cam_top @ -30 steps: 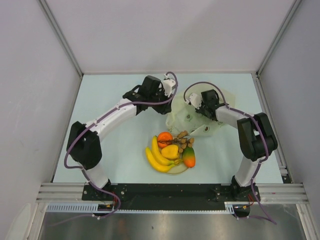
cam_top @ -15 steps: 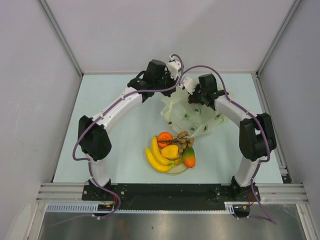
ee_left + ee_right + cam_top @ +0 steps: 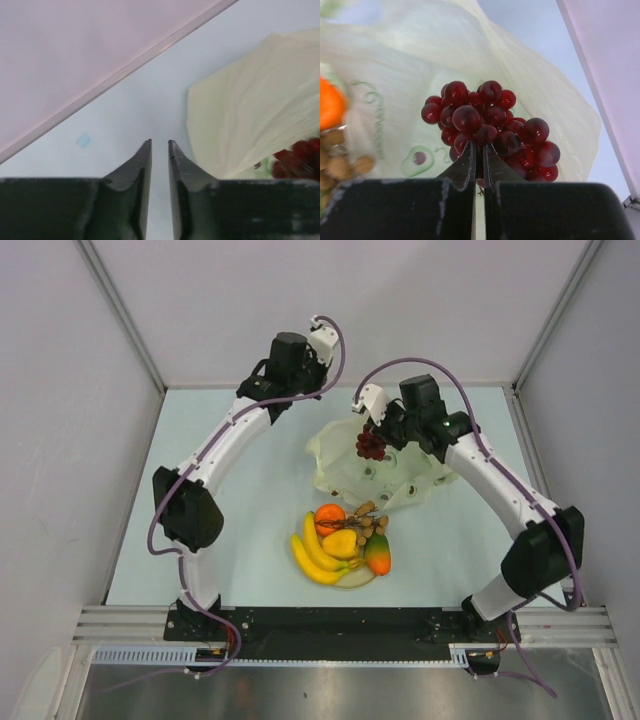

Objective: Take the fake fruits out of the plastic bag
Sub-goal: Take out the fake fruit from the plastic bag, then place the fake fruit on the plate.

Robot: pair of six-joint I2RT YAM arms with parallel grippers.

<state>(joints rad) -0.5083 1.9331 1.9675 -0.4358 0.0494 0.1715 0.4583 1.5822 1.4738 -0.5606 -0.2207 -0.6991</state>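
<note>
Pale blue table [image 3: 230, 540] between grey walls [image 3: 60, 440].

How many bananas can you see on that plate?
2. Both bananas lie side by side on the left part of the plate, curving toward its near edge, beside the yellow lumpy fruit. Another could be hidden under the pile or inside the plastic bag.

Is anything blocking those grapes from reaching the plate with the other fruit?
Nothing visible. The right end effector holds the grapes above the bag; the bag reaches from under them to the plate.
</note>
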